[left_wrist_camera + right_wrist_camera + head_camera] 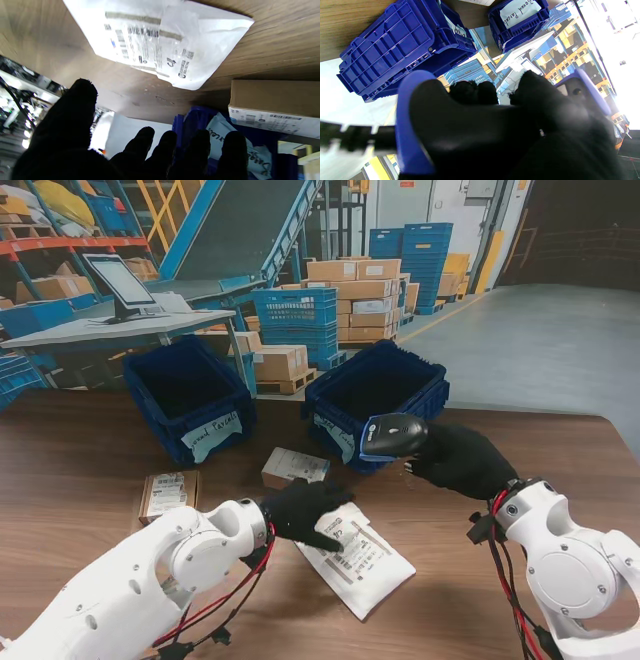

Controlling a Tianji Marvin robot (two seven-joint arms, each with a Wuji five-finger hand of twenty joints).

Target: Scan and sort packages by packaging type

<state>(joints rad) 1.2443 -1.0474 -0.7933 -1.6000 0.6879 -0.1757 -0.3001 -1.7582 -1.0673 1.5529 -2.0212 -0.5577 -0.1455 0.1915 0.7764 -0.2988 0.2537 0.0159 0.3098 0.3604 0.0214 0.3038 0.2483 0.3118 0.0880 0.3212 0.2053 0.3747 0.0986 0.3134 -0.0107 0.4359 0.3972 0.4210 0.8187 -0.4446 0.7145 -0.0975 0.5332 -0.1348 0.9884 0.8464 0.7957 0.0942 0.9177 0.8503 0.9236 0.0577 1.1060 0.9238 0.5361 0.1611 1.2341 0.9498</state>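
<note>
A white poly mailer (357, 558) (160, 42) with printed labels lies flat on the wooden table (80, 470) near me. My left hand (305, 510) (120, 150), in a black glove, hovers over the mailer's left corner with fingers spread, holding nothing. My right hand (462, 460) (510, 135) is shut on a black and blue barcode scanner (393, 434) (412, 130), held above the table in front of the right bin, its head aimed leftward and down. A small cardboard box (294, 467) (275, 107) sits just beyond the mailer. Another labelled box (166, 494) lies to the left.
Two blue plastic bins stand at the far table edge: the left bin (190, 395) (520, 22) carries a handwritten "Boxed Parcels" tag, the right bin (375, 395) (395, 47) also has a paper tag. Warehouse racks, stacked cartons and a monitor desk lie beyond the table.
</note>
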